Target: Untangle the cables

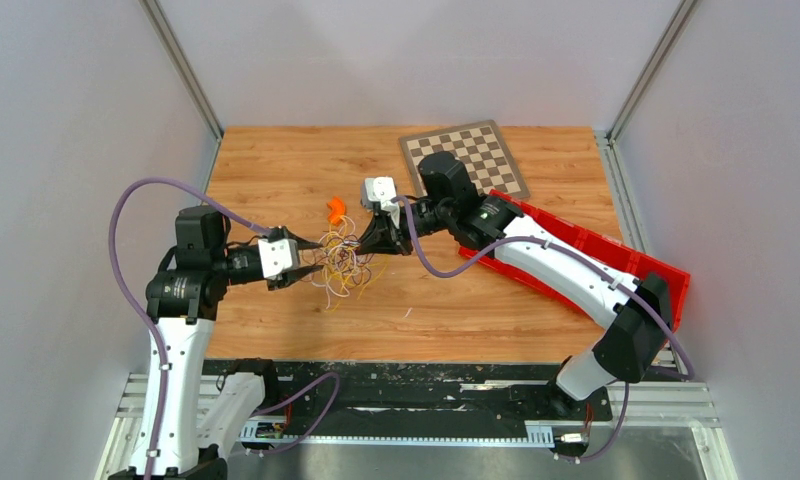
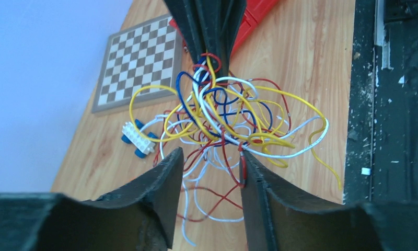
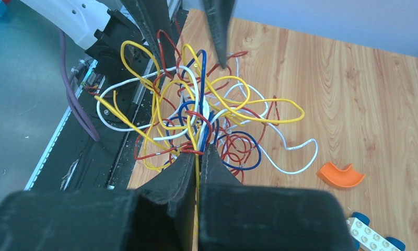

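The right hand point(image 3: 199, 152) is pressing its fingers together on the cables point(image 3: 207, 112), pinching a few yellow, white and red strands at the edge of the tangle, with one yellow strand running down between the fingers. The left hand point(image 2: 211, 154) is facing it from the opposite side with its fingers spread. Several red and white loops are lying in the gap and a red strand is touching the inner face of one finger, but nothing is being squeezed there. The cables are sitting as one knotted bunch of yellow, white, red and blue wire directly between the two hands, over the worktop point(image 1: 276, 165) and somewhat left of its middle. Loops are fanning out on every side, a long white one and a yellow one reaching furthest. Whether the lower strands are resting on the wood I cannot tell. Just beyond the bunch an orange curved block point(image 3: 341, 175) is lying on the worktop, and near it a white studded brick point(image 2: 138, 138) with blue parts. Farther off, a checkerboard point(image 1: 466, 158) is lying flat at the far edge, and a red bin point(image 1: 626, 260) is sitting at the right, partly under the right arm.
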`<action>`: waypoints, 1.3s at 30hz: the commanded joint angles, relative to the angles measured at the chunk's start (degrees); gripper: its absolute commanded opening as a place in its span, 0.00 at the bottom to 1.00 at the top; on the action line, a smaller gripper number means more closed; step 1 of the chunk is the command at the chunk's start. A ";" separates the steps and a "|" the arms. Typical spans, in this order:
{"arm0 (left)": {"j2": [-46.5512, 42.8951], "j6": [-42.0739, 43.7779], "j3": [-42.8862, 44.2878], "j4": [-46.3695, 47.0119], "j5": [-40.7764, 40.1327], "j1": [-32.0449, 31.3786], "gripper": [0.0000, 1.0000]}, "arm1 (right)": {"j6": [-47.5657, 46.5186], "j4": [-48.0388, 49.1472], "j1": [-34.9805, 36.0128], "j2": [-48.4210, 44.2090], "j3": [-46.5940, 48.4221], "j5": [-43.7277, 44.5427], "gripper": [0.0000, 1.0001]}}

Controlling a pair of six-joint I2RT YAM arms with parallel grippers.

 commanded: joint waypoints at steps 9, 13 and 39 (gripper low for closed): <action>-1.45 -8.75 1.01 2.13 -8.22 -2.38 0.00 | -0.33 0.85 -1.89 -2.65 -2.00 11.44 0.00; -4.08 -20.87 2.77 8.05 -10.16 -2.38 0.00 | 0.22 0.67 -5.44 0.01 -5.26 20.50 0.00; 17.24 -60.60 49.82 25.51 -45.21 5.87 0.00 | 1.01 -0.18 -9.37 9.15 -20.36 17.84 0.09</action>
